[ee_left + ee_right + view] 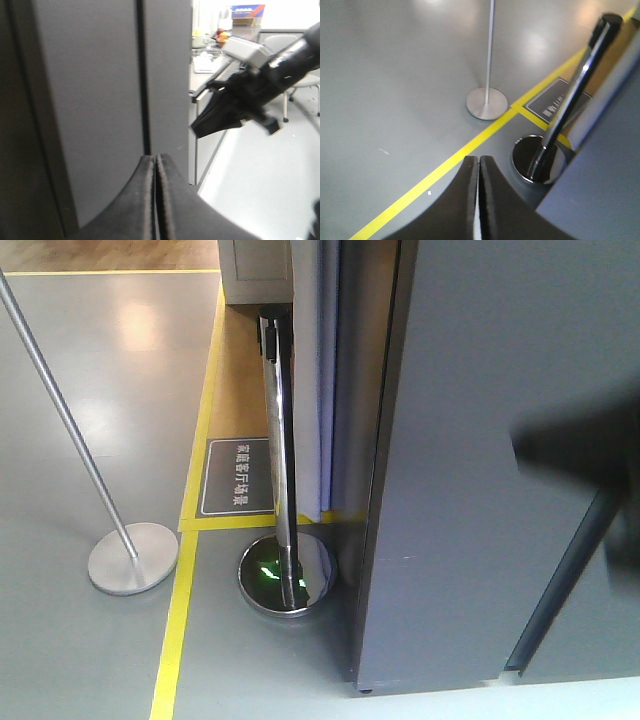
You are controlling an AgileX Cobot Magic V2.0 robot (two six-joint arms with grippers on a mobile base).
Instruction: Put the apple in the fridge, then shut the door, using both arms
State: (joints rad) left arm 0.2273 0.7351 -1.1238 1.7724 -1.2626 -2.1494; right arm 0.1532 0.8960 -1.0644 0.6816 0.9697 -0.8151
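Clear of the fridge (90, 100), the left claw (156, 165) is moving with fingers together, empty like the right claw (479, 167); door-closing seems finished, needing no final push.

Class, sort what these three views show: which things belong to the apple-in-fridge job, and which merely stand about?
Belongs to the job:
fridge
left claw, shut
right claw, shut
(no apple in view)

Just standing about:
chrome stanchion post
matte grey pole stand
yellow floor tape
floor sign
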